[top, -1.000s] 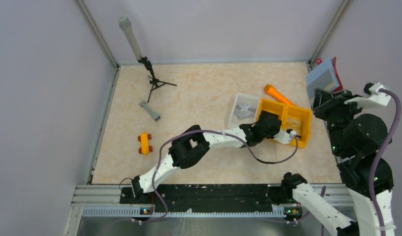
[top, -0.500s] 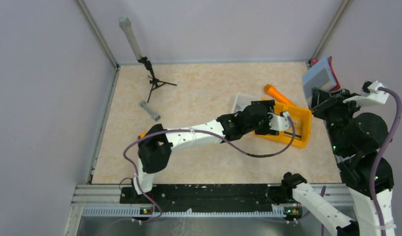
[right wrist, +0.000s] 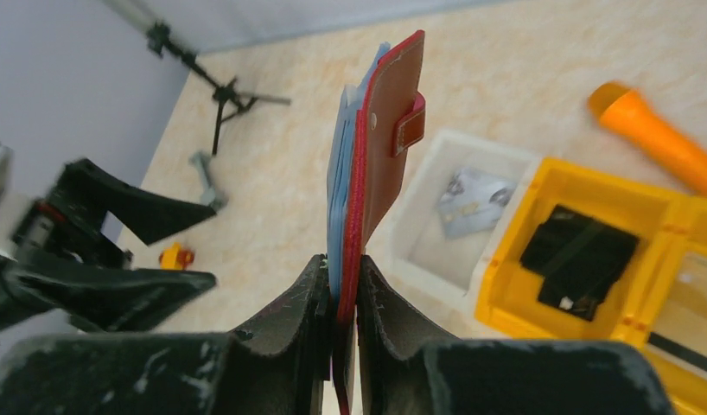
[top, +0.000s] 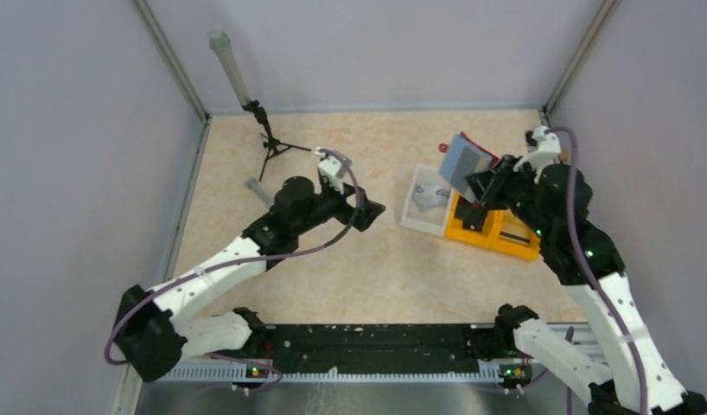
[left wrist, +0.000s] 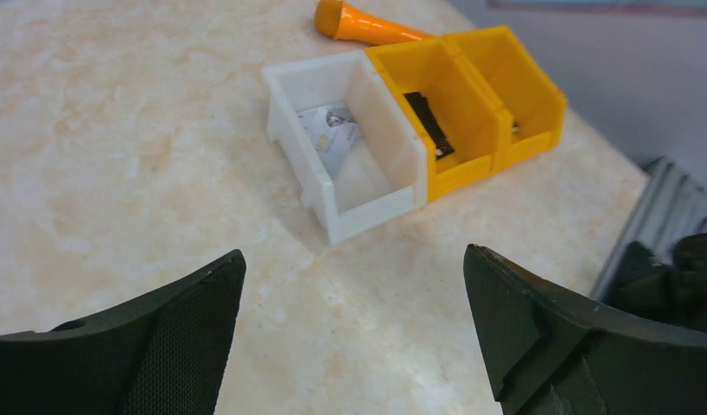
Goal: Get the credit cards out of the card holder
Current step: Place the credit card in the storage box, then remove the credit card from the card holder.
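Note:
My right gripper [right wrist: 340, 278] is shut on the lower edge of the dark red card holder [right wrist: 387, 160], which stands upright in the air with its strap tab to the right and pale blue-grey inner faces to the left. From above, the card holder [top: 464, 161] hangs over the trays, in my right gripper [top: 481, 183]. Two grey credit cards lie in the white tray [left wrist: 285, 91]. I cannot tell whether other cards sit inside the holder. Left of the trays my left gripper [left wrist: 353, 255] hangs open and empty over bare table.
An orange two-compartment tray [top: 512, 247] touches the white tray [top: 410, 215] and holds a black block [left wrist: 428, 121]. An orange flashlight [left wrist: 367, 24] lies behind them. A small tripod [top: 272, 143], a grey piece [top: 257, 186] and an orange toy brick [right wrist: 175, 256] sit to the left.
My left arm pulled back from the orange tray to the left and its jaws opened wide. My right arm swung the card holder from the far right corner to above the trays.

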Robot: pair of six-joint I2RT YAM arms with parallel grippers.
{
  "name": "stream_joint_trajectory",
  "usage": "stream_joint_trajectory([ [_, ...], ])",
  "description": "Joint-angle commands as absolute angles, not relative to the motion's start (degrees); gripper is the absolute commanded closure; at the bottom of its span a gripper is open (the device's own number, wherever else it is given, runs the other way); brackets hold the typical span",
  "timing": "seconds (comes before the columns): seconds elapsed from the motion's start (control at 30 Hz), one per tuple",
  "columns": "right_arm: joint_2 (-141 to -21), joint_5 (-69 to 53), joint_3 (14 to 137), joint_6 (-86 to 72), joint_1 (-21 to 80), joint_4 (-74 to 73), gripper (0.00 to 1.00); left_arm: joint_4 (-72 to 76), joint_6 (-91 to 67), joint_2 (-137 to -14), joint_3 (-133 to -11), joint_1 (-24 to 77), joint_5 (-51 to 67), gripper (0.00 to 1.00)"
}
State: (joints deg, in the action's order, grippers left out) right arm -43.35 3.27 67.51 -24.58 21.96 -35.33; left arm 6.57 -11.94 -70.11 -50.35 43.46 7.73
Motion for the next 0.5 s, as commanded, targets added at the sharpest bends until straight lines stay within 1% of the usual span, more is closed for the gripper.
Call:
stream_joint_trajectory([
  [0.0,-43.93,-14.61,59.67,-29.00,21.72,-23.98,1.00,16.29,-29.38,-58.32,-41.70,39.38,21.64,0.01],
  [0.2,-47.22,-31.00,47.51,-36.13,21.71,-8.00,1.00,21.98,-39.32,-51.49,-33.98,32.36,31.97,0.01],
  [0.33,-50.43,-37.08,40.62,-41.96,21.71,5.42,1.00,25.25,-42.93,-48.77,-31.33,31.49,34.89,0.01],
  [0.4,-51.98,-38.32,38.44,-43.19,21.71,8.66,1.00,25.98,-44.82,-47.90,-30.67,31.55,36.04,0.05],
  [0.47,-53.18,-39.15,36.75,-44.37,21.72,11.44,1.00,25.70,-45.33,-47.66,-30.54,31.63,37.10,0.13],
])
